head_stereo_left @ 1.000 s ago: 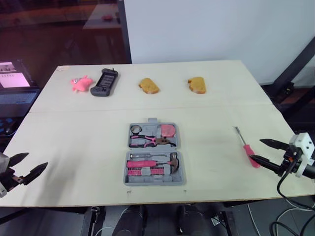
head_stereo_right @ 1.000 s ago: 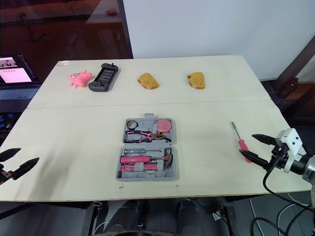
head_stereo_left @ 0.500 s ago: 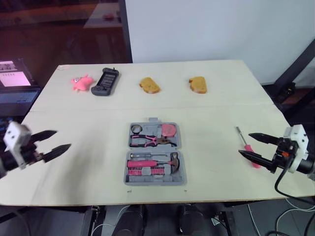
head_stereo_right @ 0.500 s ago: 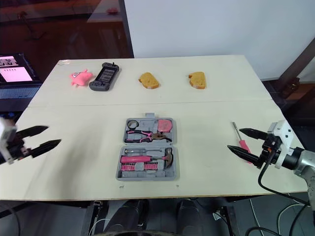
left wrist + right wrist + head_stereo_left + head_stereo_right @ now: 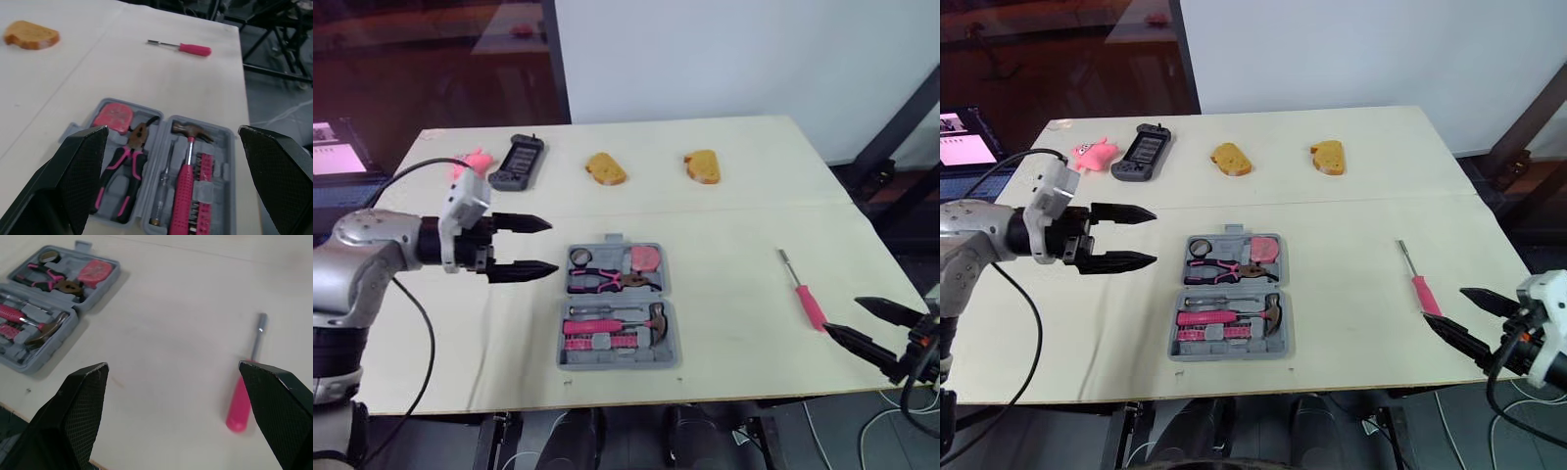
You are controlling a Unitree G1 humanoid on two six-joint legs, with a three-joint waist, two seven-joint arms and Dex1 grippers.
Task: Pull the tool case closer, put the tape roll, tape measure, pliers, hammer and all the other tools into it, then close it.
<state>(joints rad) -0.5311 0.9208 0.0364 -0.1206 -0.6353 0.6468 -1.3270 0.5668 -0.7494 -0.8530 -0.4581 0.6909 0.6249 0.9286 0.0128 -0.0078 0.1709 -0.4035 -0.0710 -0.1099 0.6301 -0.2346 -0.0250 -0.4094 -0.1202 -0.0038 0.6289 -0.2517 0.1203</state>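
Desk (image 5: 734, 215): pale wooden top that carries everything below.
Tool case (image 5: 622, 362): grey, lying open and flat near the middle of the desk, towards the front edge, both halves facing up.
Left hand (image 5: 553, 245): held over the desk just left of the tool case, its two black fingers spread wide and pointing at the case's far half; it grips nothing.
Right hand (image 5: 841, 314): at the desk's front right corner, fingers apart and empty, their tips close to the handle end of the screwdriver but not touching it.
Game controller (image 5: 518, 163): dark, lying at the far left of the desk.
Hammer (image 5: 612, 325): pink handle, seated in the near half of the case, head towards the right.
Screwdriver (image 5: 803, 291): pink handle, lying loose on the desk well to the right of the case, shaft pointing away.
Pliers (image 5: 607, 282): pink and black grips, seated in the far half of the case.
Bread slices (image 5: 606, 168) (image 5: 702, 166): two, along the far side.
Pink toy (image 5: 470, 163): just left of the game controller.
Tape measure (image 5: 648, 258): pink, far right pocket of the case.
Tape roll (image 5: 582, 258): far left pocket of the case.
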